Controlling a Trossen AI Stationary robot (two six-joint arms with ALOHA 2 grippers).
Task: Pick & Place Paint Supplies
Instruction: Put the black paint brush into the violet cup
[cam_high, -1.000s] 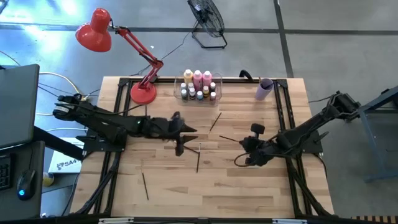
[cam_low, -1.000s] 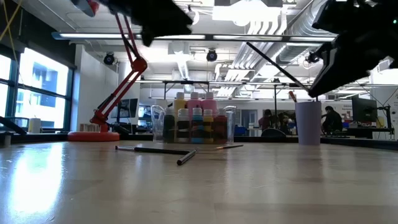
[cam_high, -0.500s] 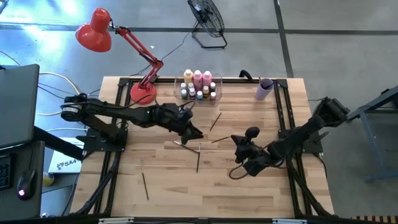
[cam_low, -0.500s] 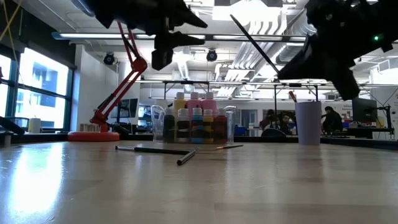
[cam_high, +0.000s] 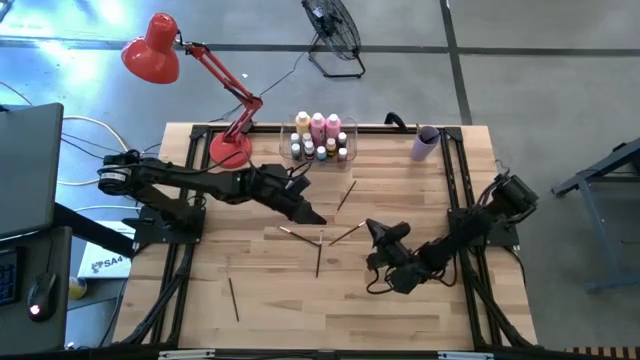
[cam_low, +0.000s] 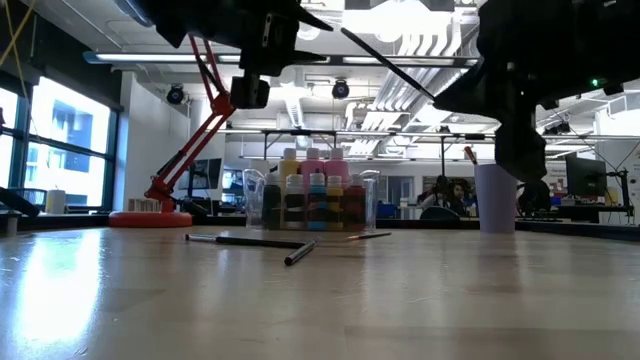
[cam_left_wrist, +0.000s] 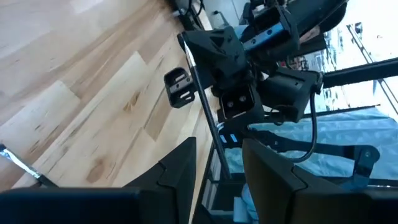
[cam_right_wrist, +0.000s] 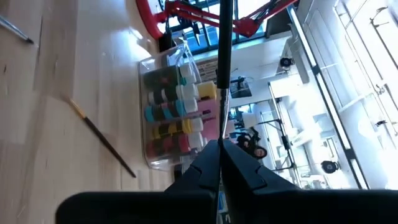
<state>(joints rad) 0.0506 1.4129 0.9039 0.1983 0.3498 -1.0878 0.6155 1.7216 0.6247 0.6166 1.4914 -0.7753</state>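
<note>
Above wooden table (cam_high: 400, 310), right pincer (cam_right_wrist: 219, 152) clamped on paintbrush (cam_right_wrist: 224, 62); left pincer (cam_left_wrist: 217, 155) parted, empty.

From the low view both arms run off the top edge, so the left end effector (cam_low: 262, 75) is only partly in shot. The paintbrush (cam_right_wrist: 224, 68) pinched by the right end effector (cam_right_wrist: 219, 163) is cut off at the top of its wrist view, tip unseen. Labels on the tiny bottles (cam_high: 318, 150) beyond the left end effector are too small to read.

Bin (cam_high: 320, 140) of bottles (cam_high: 318, 127) at the counter (cam_high: 270, 290) back edge; cup (cam_high: 425, 143) to its right; brushes (cam_high: 318, 256) lie mid-counter.
</note>
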